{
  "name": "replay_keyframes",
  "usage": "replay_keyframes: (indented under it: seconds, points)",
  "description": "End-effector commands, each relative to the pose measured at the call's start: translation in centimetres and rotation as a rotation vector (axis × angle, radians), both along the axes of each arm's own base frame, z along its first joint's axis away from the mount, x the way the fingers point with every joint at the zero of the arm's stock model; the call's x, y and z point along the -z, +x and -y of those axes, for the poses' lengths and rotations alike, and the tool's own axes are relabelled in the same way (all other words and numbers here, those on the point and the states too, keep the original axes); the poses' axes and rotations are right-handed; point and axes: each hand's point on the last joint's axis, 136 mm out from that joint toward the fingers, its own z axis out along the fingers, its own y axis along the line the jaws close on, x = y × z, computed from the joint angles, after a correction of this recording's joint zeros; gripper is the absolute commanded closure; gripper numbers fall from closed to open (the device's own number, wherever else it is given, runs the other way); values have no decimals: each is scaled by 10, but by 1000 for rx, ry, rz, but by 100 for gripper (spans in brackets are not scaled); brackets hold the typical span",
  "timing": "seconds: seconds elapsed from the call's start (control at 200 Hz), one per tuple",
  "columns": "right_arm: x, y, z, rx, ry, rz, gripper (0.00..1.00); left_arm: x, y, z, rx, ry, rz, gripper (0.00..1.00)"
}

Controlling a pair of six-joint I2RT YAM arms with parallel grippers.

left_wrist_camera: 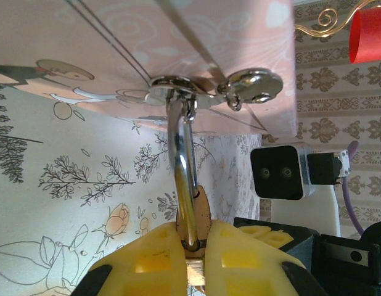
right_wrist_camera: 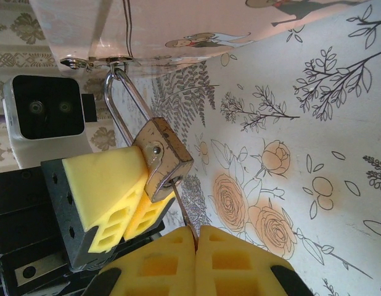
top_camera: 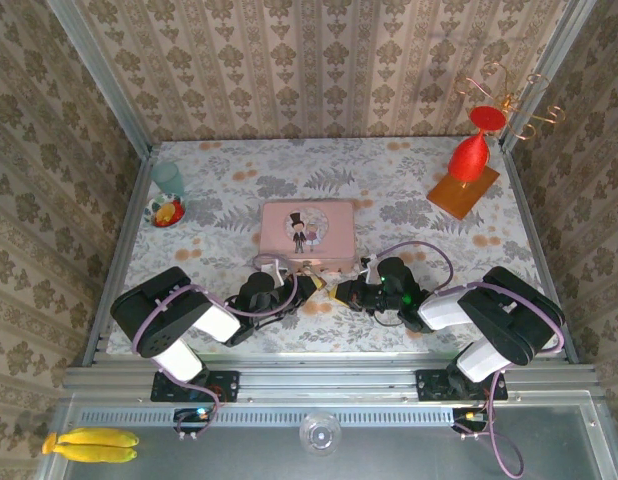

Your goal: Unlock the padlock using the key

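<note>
Floral cloth (top_camera: 419,215), damask-papered walls (top_camera: 319,70). Left gripper (left_wrist_camera: 193,237) clamps the padlock (right_wrist_camera: 163,160); right gripper (right_wrist_camera: 195,237) pinches the key (right_wrist_camera: 183,213). The box (top_camera: 307,230) sits at 12 o'clock from them.

The padlock (right_wrist_camera: 164,159) is scuffed brass, its shackle (left_wrist_camera: 183,172) glossy metal; jaws matt plastic.

We see a robot test booth dressed up as a home (a staged cell, by its look): damask wallpaper panels (top_camera: 319,70) held in bare aluminium posts (top_camera: 99,75), a flower-print table cover (top_camera: 229,190), and two robot arms (top_camera: 174,320) bolted to a metal rail (top_camera: 329,378).
</note>
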Motion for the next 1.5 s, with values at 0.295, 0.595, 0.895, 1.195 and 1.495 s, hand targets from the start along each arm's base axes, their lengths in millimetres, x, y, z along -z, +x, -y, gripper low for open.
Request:
replay_keyframes:
  seconds: [0.295, 0.595, 0.895, 1.195, 1.495]
  points:
    - [-9, 8, -6, 14, 62, 35, 100, -61, -6, 18, 73, -168, 134, 100]
    - [-2, 12, -1, 45, 48, 25, 100, -69, -7, 16, 74, -191, 141, 100]
    - [-4, 17, 4, 73, 77, 25, 100, -72, -8, 16, 79, -200, 145, 100]
    - [-4, 22, 5, 85, 107, 8, 100, -71, -7, 15, 76, -199, 140, 100]
    - [-6, 27, 3, 92, 145, 3, 100, -70, -8, 17, 82, -197, 139, 100]
